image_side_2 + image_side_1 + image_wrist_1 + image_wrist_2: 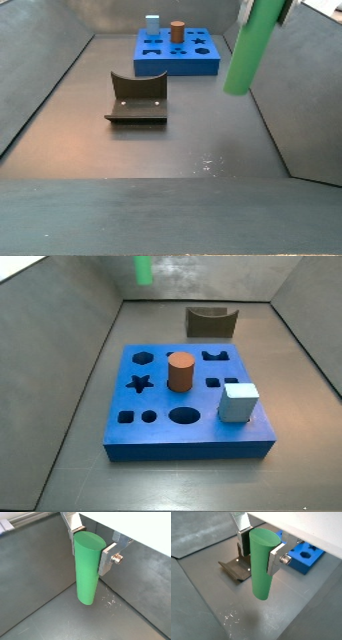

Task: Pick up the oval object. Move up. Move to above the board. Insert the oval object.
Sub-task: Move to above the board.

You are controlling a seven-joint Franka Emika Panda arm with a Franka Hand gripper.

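My gripper [90,548] is shut on the oval object [87,572], a tall plain green peg. The silver fingers [107,559] clamp its upper end, also seen in a wrist view [261,551]. The peg [254,48] hangs upright in the air, off the floor, nearer and to the right of the board [201,64] in a side view. Only its lower end [143,269] shows beyond the board's far side in a side view. The board [140,431] is a flat blue block with shaped holes, and its corner shows behind the peg in a wrist view [309,558].
A brown-orange cylinder [179,371] and a pale grey-blue square peg [239,402] stand in the board. The dark fixture [138,97] stands on the floor near the board, also in a wrist view [236,568]. Grey walls enclose the floor [160,150].
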